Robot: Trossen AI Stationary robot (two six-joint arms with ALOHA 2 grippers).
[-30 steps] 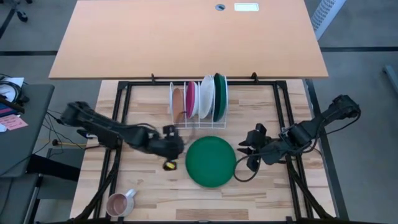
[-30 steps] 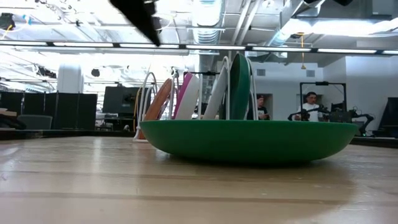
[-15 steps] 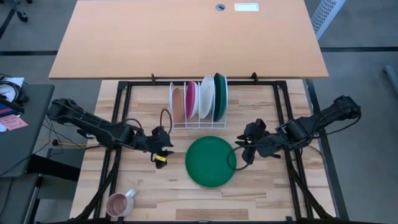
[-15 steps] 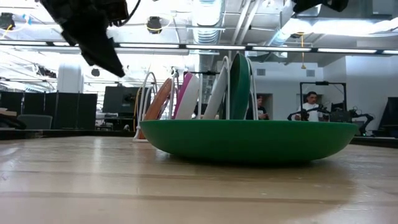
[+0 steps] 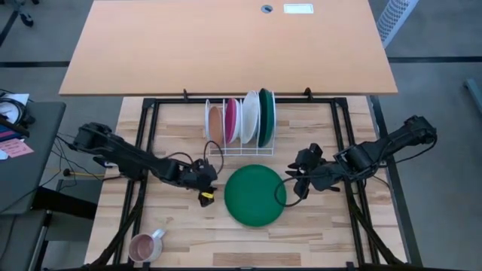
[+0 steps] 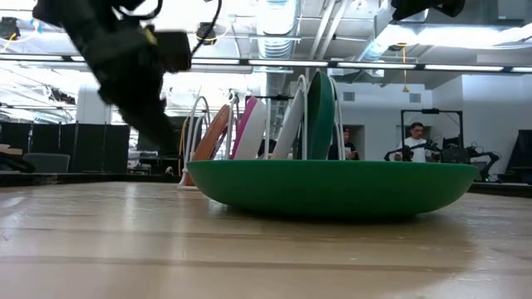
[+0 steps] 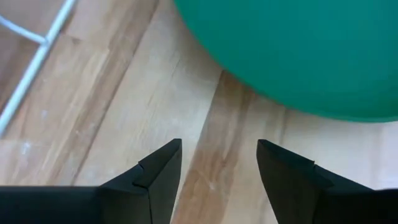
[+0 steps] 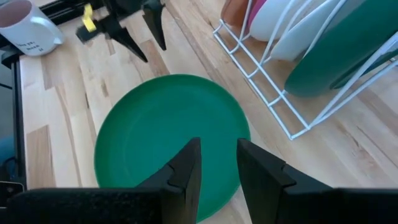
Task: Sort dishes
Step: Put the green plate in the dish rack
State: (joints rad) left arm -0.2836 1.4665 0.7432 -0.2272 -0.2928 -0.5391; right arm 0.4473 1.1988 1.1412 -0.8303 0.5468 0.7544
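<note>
A dark green plate (image 5: 255, 195) lies flat on the wooden table (image 5: 324, 226), just in front of a white wire rack (image 5: 239, 147) holding orange-brown, pink, white and green plates upright. The left gripper (image 5: 205, 181) hovers beside the flat plate's edge, jaws apart and empty (a white mug (image 5: 144, 245) sits well apart). The right gripper (image 5: 295, 183), jaws slightly parted, holds nothing at the opposite edge.
</note>
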